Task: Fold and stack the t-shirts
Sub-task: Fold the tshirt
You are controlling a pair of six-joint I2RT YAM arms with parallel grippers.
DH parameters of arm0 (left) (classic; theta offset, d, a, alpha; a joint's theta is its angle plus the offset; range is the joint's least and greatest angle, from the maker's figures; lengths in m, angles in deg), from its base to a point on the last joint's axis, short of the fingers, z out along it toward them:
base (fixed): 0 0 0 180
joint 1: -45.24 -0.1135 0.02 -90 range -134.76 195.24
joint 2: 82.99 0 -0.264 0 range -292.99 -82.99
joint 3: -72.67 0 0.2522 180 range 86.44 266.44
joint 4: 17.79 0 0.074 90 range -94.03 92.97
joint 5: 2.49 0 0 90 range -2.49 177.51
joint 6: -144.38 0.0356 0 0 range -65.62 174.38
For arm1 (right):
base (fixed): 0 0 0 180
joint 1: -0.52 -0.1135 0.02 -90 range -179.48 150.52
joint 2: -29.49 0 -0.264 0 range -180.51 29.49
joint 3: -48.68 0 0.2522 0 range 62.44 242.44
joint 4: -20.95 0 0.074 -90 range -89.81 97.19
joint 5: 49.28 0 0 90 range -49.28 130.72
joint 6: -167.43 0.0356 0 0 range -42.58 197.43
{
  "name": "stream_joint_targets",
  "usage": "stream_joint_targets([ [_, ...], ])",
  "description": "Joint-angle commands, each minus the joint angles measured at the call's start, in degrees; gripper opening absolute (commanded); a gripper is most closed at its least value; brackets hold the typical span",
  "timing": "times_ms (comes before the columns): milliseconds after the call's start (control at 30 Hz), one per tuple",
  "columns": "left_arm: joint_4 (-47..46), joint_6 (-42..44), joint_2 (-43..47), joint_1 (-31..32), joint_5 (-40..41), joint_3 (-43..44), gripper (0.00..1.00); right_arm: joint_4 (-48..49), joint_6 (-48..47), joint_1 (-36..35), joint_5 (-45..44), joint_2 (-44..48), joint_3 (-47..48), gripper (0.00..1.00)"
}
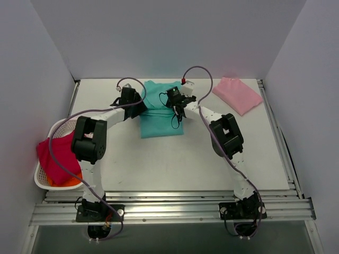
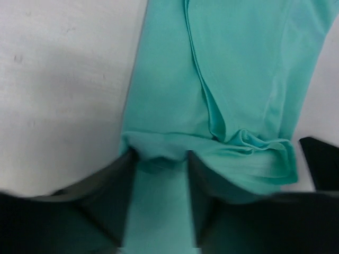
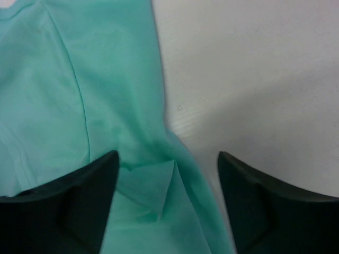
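Note:
The teal-green t-shirt [image 1: 160, 120] lies partly folded on the white table at mid-back. My left gripper [image 1: 139, 103] is at its left edge. In the left wrist view the left gripper [image 2: 160, 156] has its jaws partly apart, and a bunched fold of the shirt [image 2: 233, 79] lies across the fingertips [image 2: 119, 190]. My right gripper [image 1: 179, 106] is at the shirt's right edge. In the right wrist view the right gripper [image 3: 168, 156] is wide open and straddles a small folded corner of the shirt [image 3: 106, 84], holding nothing. The pale pink t-shirt [image 1: 237, 94] lies folded at the back right.
A white lattice basket [image 1: 54, 128] stands at the left table edge with a red cloth [image 1: 57, 154] hanging over it and something orange beneath. Grey walls enclose the table on three sides. Metal rails run along the near edge and right side.

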Motion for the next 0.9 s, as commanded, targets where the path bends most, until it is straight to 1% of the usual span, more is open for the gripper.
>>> stream_joint_targets([
  [0,-3.6,2.0,-4.7,-2.1,-6.4,6.8,0.69,-3.3,-0.4,2.0,-2.1,-1.9,6.0,0.81],
  [33,-4.8,2.3,-6.3,-2.5,-8.7,7.7,0.76,-3.6,-0.3,2.1,-2.5,-2.3,6.8,0.87],
  [67,-7.0,2.9,-6.9,-3.1,-9.8,9.2,0.98,-3.9,-0.2,2.3,-2.9,-2.5,7.4,0.92],
  [100,-6.9,2.9,-7.7,-3.4,-10.4,10.6,0.94,-4.1,0.0,2.4,-3.9,-2.5,8.2,0.94],
  [133,-6.5,3.0,-8.7,-3.9,-10.9,12.0,0.94,-4.3,0.1,2.4,-4.4,-2.2,8.3,0.96],
  [200,-6.2,3.4,-8.7,-4.9,-12.0,14.5,0.94,-4.1,0.0,2.4,-5.7,-0.9,7.9,0.97],
  [267,-6.9,3.6,-6.7,-5.7,-11.8,14.7,0.94,-4.3,0.1,2.4,-6.6,1.0,7.1,0.98],
  [300,-9.3,3.7,-5.3,-6.5,-11.6,13.5,0.94,-4.3,0.1,2.3,-7.2,1.9,6.3,0.98],
  [400,-11.6,4.3,1.0,-7.9,-8.4,10.2,0.94,-2.8,1.7,2.2,-8.7,6.9,0.0,0.98],
  [433,-12.0,4.5,4.6,-8.2,-7.3,9.1,0.94,-1.9,2.2,2.3,-8.7,10.2,-4.8,0.98],
  [467,-12.7,5.2,6.3,-8.4,-5.8,8.0,0.94,-0.9,2.9,2.2,-8.7,11.9,-7.4,0.98],
  [500,-12.5,5.6,8.1,-8.4,-5.1,5.8,0.94,0.9,3.4,2.1,-8.6,13.5,-9.8,0.98],
  [533,-11.8,5.9,11.2,-8.5,-4.6,5.0,0.94,1.7,3.8,2.0,-8.4,16.8,-14.7,0.96],
  [567,-9.9,6.0,12.5,-8.4,-4.2,4.1,0.94,2.8,4.5,1.7,-8.2,18.7,-17.4,0.94],
  [600,-9.5,6.0,13.8,-8.4,-4.5,3.0,0.94,7.2,4.4,1.4,-7.8,20.5,-20.2,0.91],
  [633,-9.8,6.0,16.4,-8.1,-5.0,-0.2,0.94,9.7,4.1,0.9,-7.1,23.9,-23.1,0.75],
  [667,-11.4,5.9,17.6,-7.9,-5.0,-2.4,0.94,11.5,4.1,0.7,-5.5,25.1,-27.3,0.56],
  [700,-12.6,5.7,19.9,-7.7,-4.6,-4.9,0.94,14.2,4.0,0.2,-4.8,26.8,-28.7,0.35],
  [733,-14.1,5.5,20.9,-7.6,-4.6,-9.6,0.94,14.7,4.0,-0.8,-4.3,27.0,-29.3,0.05],
  [767,-16.6,4.8,21.6,-7.6,-4.6,-11.5,0.94,14.6,3.9,-1.5,-3.6,26.7,-28.1,0.00],
  [867,-18.6,3.7,22.1,-7.5,-5.8,-16.1,0.94,11.7,3.2,-5.0,-3.6,23.3,-23.8,0.00],
])
